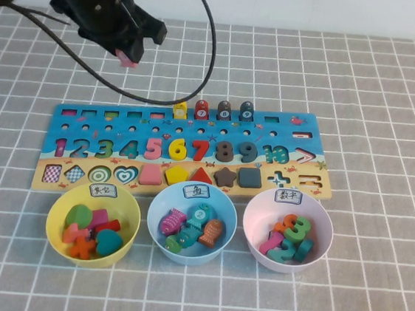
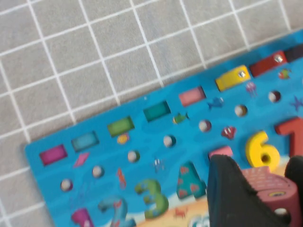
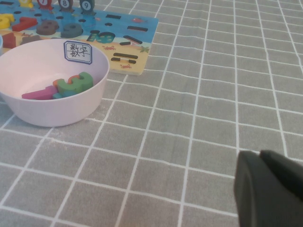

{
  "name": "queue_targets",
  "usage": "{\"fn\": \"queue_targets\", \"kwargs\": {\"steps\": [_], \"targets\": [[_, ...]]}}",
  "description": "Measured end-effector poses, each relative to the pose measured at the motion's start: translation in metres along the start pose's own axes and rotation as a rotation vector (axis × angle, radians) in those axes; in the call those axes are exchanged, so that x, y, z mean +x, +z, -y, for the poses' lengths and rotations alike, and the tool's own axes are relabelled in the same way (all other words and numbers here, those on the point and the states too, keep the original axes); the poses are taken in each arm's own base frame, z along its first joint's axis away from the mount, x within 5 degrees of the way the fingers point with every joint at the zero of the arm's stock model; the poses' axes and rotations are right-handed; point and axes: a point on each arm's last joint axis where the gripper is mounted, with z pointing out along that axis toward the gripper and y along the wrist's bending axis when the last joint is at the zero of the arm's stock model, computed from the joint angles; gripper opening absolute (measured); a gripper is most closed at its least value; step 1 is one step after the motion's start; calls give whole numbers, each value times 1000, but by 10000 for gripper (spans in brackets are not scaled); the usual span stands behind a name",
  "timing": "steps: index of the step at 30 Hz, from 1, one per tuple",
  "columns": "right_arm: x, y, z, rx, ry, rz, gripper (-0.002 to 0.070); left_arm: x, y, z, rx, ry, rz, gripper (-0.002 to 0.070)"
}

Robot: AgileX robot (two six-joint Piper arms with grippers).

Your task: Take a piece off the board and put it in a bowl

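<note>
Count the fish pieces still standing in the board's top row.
4, side by side in the top row of the board: yellow, red, dark brown, dark blue. A fifth, the pink piece, is held by the left gripper above the table.

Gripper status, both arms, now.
Left gripper: shut on the pink fish piece, raised above the far side of the board.
Right gripper: low over the table, away from the board; shut and empty.

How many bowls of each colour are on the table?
Yellow bowl: 1
Light blue bowl: 1
Pale pink bowl: 1
Total: 3
Left gripper, raised beyond the board, holds the pink piece; right gripper is over the tablecloth.
</note>
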Motion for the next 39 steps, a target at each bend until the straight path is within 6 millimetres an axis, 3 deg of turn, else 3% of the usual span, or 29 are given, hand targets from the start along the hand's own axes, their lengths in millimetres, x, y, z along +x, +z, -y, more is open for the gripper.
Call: {"fn": "queue_targets", "kwargs": {"steps": [8, 14, 18, 23, 28, 34, 39], "targets": [[0, 0, 0, 0, 0, 0, -17, 53, -35, 32, 17, 84, 45, 201], [0, 0, 0, 0, 0, 0, -17, 125, -53, 60, 73, 167, 145, 201], [0, 0, 0, 0, 0, 0, -17, 163, -53, 67, 102, 208, 219, 201], [0, 0, 0, 0, 0, 0, -17, 205, -33, 75, 126, 294, 220, 201], [0, 0, 0, 0, 0, 0, -17, 222, -21, 87, 158, 344, 225, 201], [0, 0, 0, 0, 0, 0, -17, 219, -22, 97, 184, 366, 296, 201], [0, 0, 0, 0, 0, 0, -17, 222, -6, 105, 206, 339, 236, 201]]}}
